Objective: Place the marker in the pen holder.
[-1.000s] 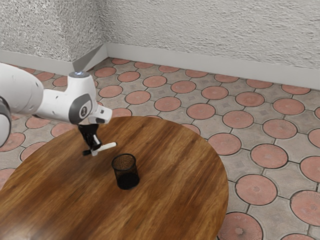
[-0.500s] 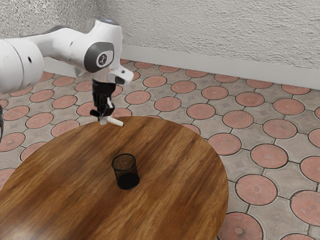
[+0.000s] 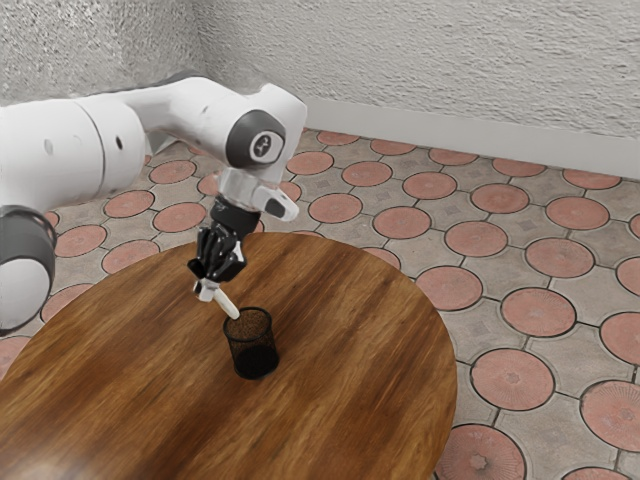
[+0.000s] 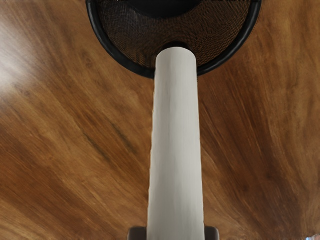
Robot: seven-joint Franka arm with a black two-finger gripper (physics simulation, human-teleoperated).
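Observation:
My black gripper [image 3: 207, 284] is shut on the white marker [image 3: 228, 304], just above and to the exterior view's left of the pen holder [image 3: 253, 345]. The marker slants down, its free end close to the holder's rim. The black mesh holder stands upright on the table. From the wrist, the marker [image 4: 176, 145] stretches out between the two fingertips [image 4: 176, 233], and its far end overlaps the near rim of the pen holder [image 4: 120, 59]. Whether that end touches the rim I cannot tell.
The round wooden table [image 3: 350, 400] lies under the arm and holder. Its curved edge borders a floor of red and grey tiles [image 3: 512, 378], with a pale textured wall behind.
Since the earlier frames my hand rose with the marker, then came down toward the exterior view's right and tilted. The marker now points more steeply down at the holder, which has stayed put.

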